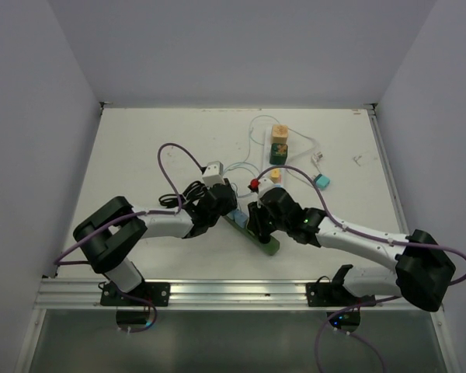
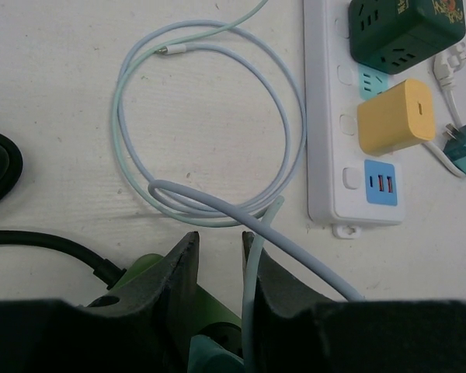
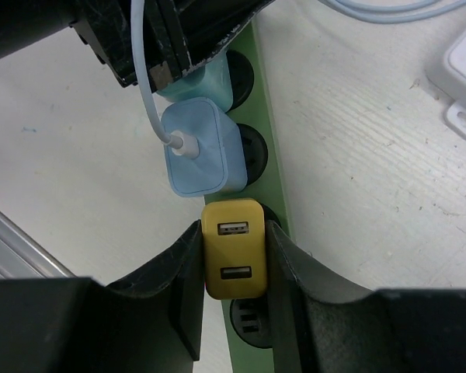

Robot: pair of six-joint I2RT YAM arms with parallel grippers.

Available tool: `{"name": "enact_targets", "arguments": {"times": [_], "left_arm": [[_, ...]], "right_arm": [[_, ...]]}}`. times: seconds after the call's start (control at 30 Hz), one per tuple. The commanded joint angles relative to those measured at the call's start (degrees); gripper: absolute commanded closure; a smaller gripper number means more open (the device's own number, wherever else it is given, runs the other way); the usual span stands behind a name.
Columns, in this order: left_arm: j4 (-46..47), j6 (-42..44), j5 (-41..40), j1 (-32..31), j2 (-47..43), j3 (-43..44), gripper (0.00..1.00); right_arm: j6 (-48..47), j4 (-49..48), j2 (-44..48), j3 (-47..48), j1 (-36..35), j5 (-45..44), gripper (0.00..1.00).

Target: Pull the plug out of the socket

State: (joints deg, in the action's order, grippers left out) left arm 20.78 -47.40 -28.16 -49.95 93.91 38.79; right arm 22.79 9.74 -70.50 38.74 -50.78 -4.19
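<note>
Yellow plug (image 3: 233, 250), a small charger block with two USB ports on its face, sits seated in the green socket strip (image 3: 273, 179), third along the row as the right wrist camera shows it. The right tool (image 3: 233, 233) is clamped on it, one dark finger pressed flat against each side. Just beside it on the same strip is a pale blue charger (image 3: 198, 151) with a white cable (image 3: 144, 93) plugged into its face, and next after that a teal plug (image 3: 210, 84). The left tool (image 2: 220, 241) is drawn in to a narrow gap over the far end of the strip, with the teal plug caught between its fingers; the white cable runs up past one finger. From above, both tools (image 1: 225, 203) (image 1: 258, 221) meet over the strip near the middle of the desk (image 1: 140, 148). Beyond them lies a white power strip (image 2: 326, 116) carrying a yellow cube (image 2: 394, 116) and a dark green cube (image 2: 404, 31), well apart from the green strip. A black cord (image 2: 0, 167) curls at the left.
</note>
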Motion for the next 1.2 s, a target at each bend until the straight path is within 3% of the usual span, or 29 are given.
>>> {"name": "enact_targets", "arguments": {"times": [0.0,0.17,0.3,0.5,0.6,0.77,1.03,1.13,1.17], "left_arm": [[-22.88,4.33,0.39,-0.41,5.14,-6.0,1.0],[-23.41,4.33,0.3,-0.41,5.14,-5.56,1.0],[-24.11,4.42,0.21,-0.41,5.58,-4.69,1.0],[-24.47,4.42,-0.05,-0.41,5.5,-4.77,1.0],[-24.29,4.42,-0.05,-0.41,5.32,-5.03,1.0],[-23.85,4.24,0.04,-0.41,4.36,-5.82,1.0],[-24.64,4.94,0.56,-0.41,3.92,-4.51,1.0],[-27.44,5.21,-0.14,-0.32,2.08,-2.49,0.84],[-28.32,5.64,-0.31,-0.32,1.29,-1.88,0.7]], "right_arm": [[-0.37,-6.31,1.34,3.18,2.02,-7.41,1.0],[-5.2,-1.24,-2.18,9.4,-9.4,-26.78,1.0],[-4.24,1.6,-5.35,13.72,-16.7,-35.52,1.0],[-0.82,3.18,-6.67,13.82,-17.07,-38.17,1.0],[1.2,0.99,-2.99,10.58,-12.44,-32.84,1.0],[5.25,-5.33,4.22,2.67,0.49,-11.25,1.0],[2.26,-4.55,0.99,4.41,1.66,-8.03,1.0],[1.74,-4.9,-0.51,4.85,0.69,-8.64,1.0],[1.56,-4.82,-0.86,5.03,0.43,-8.73,1.0]]}}
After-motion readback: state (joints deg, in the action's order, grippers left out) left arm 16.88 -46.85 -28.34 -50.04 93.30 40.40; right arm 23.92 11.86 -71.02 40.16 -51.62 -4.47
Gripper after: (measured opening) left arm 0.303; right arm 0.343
